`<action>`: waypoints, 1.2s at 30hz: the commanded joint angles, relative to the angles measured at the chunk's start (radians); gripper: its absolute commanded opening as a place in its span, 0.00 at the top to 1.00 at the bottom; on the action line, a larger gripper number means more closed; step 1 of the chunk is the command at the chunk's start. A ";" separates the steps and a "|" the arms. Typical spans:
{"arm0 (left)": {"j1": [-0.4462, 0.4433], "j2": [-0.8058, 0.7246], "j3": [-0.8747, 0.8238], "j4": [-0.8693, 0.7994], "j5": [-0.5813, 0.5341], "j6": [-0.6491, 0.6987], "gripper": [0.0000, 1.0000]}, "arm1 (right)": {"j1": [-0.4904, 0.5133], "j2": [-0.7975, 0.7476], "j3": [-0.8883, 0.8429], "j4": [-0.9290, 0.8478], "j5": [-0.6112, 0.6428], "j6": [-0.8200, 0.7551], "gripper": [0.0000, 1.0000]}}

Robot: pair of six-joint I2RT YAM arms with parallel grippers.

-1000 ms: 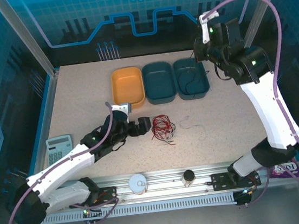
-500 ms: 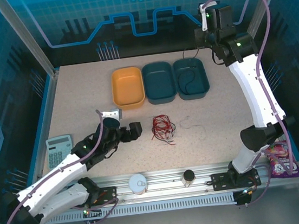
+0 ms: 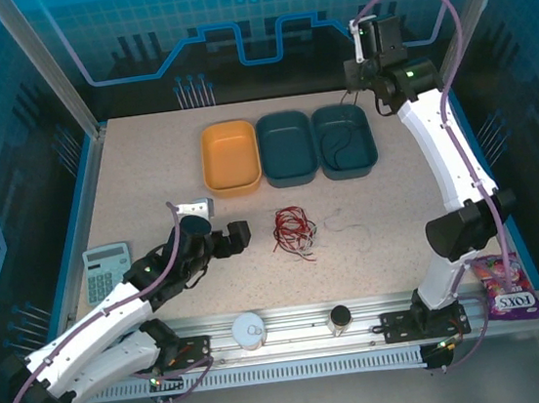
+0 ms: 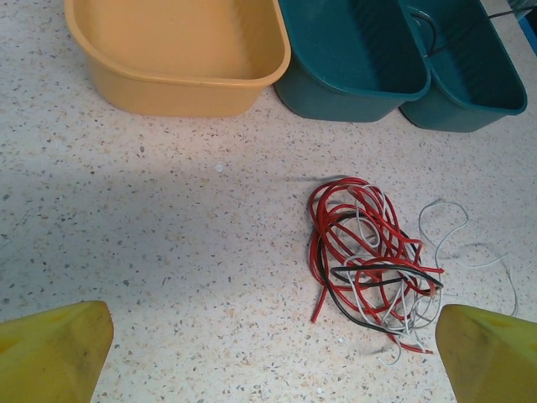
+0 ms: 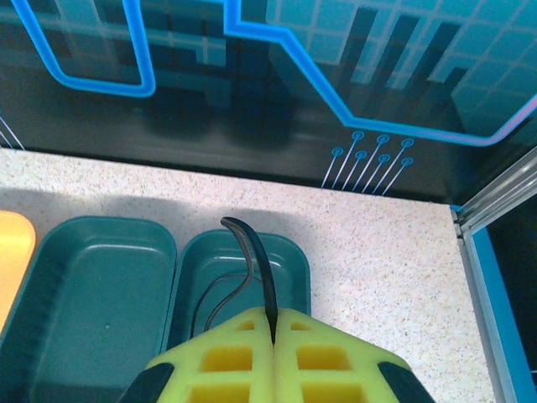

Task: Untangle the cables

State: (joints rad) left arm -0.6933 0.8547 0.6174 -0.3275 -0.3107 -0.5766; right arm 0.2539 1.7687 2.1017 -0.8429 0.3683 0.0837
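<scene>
Cables (image 4: 369,269): tangle just ahead of L claw (image 4: 270,353), which backed off, jaws wide. R claw (image 5: 273,336) came down, pinching 1 black cable (image 5: 252,252), its tail in teal bin (image 5: 295,277) below; sorting underway.

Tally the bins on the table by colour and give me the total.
Orange bin: 1
Teal bins: 2
Total: 3
</scene>
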 commanded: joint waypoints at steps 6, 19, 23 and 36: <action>0.012 -0.014 -0.022 -0.021 -0.031 -0.012 0.01 | -0.042 0.114 0.042 0.027 -0.034 -0.021 1.00; 0.016 -0.041 -0.030 -0.052 -0.073 -0.026 0.01 | -0.069 0.291 0.077 0.028 -0.075 -0.045 1.00; 0.020 -0.028 -0.032 -0.038 -0.075 -0.028 0.01 | -0.087 0.359 0.108 0.013 -0.084 -0.049 1.00; 0.025 0.039 -0.028 -0.010 -0.064 -0.034 0.01 | -0.118 0.460 0.034 0.029 -0.162 -0.038 1.00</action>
State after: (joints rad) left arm -0.6765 0.8860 0.5858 -0.3538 -0.3630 -0.6033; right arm 0.1471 2.2051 2.1609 -0.8276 0.2493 0.0441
